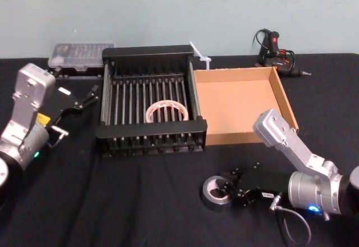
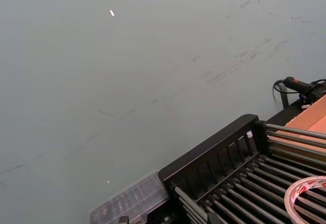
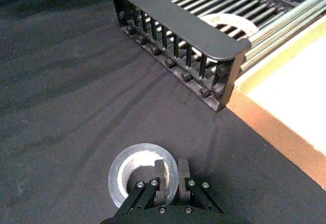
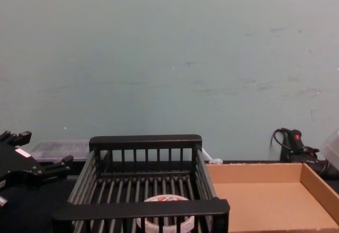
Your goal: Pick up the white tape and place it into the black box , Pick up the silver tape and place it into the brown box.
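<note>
Silver tape point(image 1: 216, 191) is seen lying on the black-draped surface point(image 1: 112, 202), its wall pinched between the closed fingers of the right end effector point(image 1: 230, 190), with one finger apparently inside the core and one outside. White tape point(image 1: 150, 112) is shown resting on the slats of the black box point(image 1: 151, 129), so the first half of the task is judged done and the grasp of the second roll is the step in hand. A lift is called for next, then a carry to the brown box point(image 1: 241, 104), which stands just beyond the right end effector. The left end effector point(image 1: 88, 97) is held open and idle beside the black box. Whether the roll is clear of the cloth cannot be made out, and the fingertips' contact low on the roll is hidden.
</note>
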Tool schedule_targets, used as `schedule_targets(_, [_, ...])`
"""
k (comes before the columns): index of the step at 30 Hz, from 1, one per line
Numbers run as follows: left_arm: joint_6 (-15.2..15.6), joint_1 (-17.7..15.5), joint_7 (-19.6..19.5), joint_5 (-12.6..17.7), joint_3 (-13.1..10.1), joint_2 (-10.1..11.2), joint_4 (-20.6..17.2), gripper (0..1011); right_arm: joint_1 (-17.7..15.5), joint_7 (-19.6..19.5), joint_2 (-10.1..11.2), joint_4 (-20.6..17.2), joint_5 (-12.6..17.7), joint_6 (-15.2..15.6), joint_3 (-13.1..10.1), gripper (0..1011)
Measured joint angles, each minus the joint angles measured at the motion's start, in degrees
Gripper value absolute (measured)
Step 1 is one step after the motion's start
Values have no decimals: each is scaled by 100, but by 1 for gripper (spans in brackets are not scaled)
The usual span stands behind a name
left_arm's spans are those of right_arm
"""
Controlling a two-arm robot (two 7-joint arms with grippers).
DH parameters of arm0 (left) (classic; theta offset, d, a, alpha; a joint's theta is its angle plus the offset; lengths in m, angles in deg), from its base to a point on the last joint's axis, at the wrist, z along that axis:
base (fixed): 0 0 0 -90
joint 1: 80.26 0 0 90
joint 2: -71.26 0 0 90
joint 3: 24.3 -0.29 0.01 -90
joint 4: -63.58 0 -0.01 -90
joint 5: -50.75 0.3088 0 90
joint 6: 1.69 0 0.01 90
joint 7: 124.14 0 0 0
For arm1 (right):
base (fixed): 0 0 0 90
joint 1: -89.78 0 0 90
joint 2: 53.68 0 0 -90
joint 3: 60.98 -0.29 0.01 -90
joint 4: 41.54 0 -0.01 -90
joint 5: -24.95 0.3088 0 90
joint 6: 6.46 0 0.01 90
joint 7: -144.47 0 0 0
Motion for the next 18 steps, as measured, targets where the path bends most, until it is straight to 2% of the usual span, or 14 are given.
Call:
schedule_targets(8, [0,0,0,0,0,0,0,1001,-68,-76,4,-77,53,-39,-131,160])
schedule_targets(18, [0,0,0,0,0,0,0,1001,-163,-381,0,-209,166,-132,-515,160])
